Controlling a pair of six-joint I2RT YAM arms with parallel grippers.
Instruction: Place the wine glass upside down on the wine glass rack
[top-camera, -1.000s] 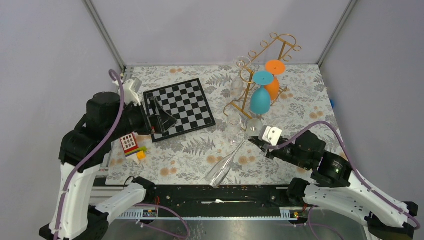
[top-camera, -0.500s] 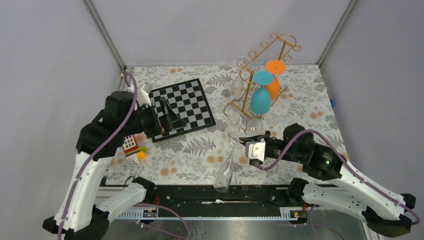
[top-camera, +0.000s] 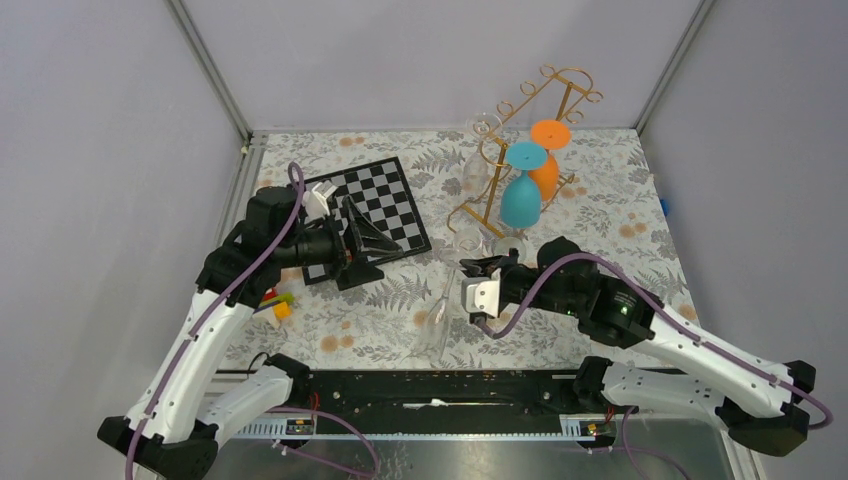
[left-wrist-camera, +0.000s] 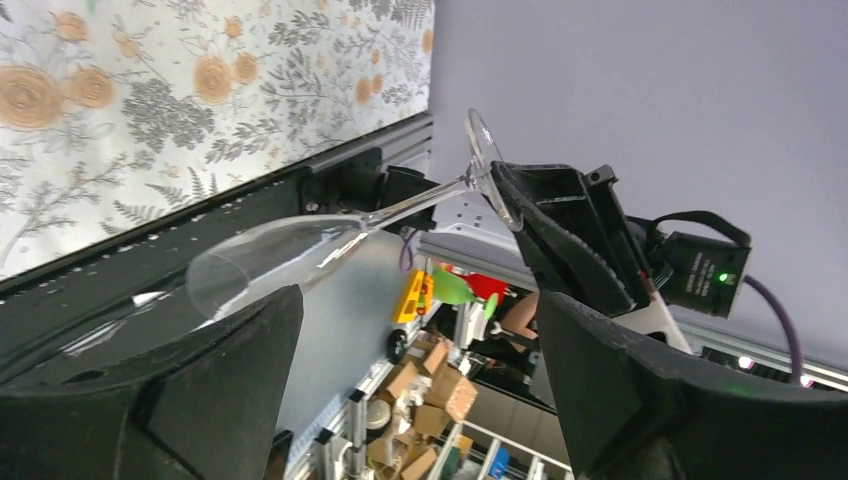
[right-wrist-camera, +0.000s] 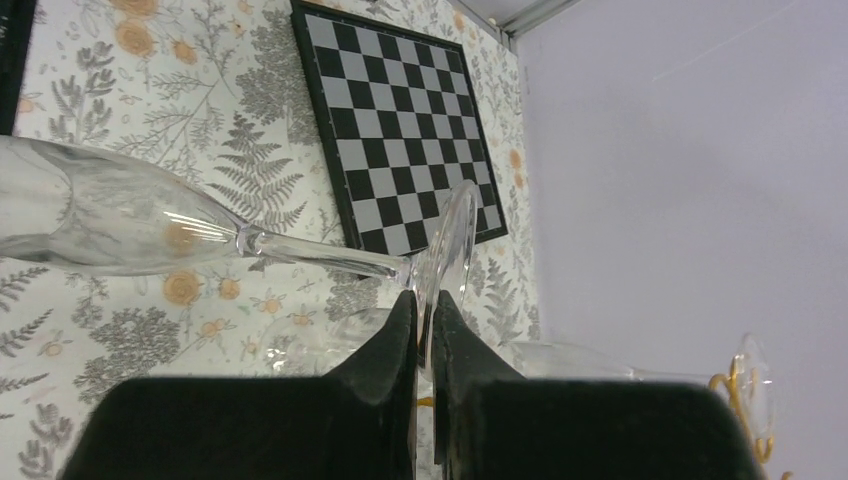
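Note:
A clear wine glass (top-camera: 437, 318) hangs over the floral table near the front middle, its bowl down and toward the front edge. My right gripper (top-camera: 472, 270) is shut on the rim of its round foot (right-wrist-camera: 452, 240), the pads pinching the disc edge-on. In the left wrist view the glass (left-wrist-camera: 290, 255) slants across, bowl left, foot in the right gripper (left-wrist-camera: 560, 225). My left gripper (top-camera: 385, 255) is open, pointing right at the glass from a short way off, with nothing between its fingers (left-wrist-camera: 640, 400). The gold wine glass rack (top-camera: 520, 110) stands at the back right.
A blue glass (top-camera: 521, 198) and an orange glass (top-camera: 546, 170) hang upside down on the rack, with clear glasses (top-camera: 476, 170) at its left side. A chessboard (top-camera: 375, 200) lies back left. Small toy blocks (top-camera: 272, 298) sit at the left. The black rail (top-camera: 430, 385) runs along the front.
My right arm has swung left and turned the glass from slanting flat to hanging bowl-down. My left arm has come right across the chessboard's edge toward the glass.

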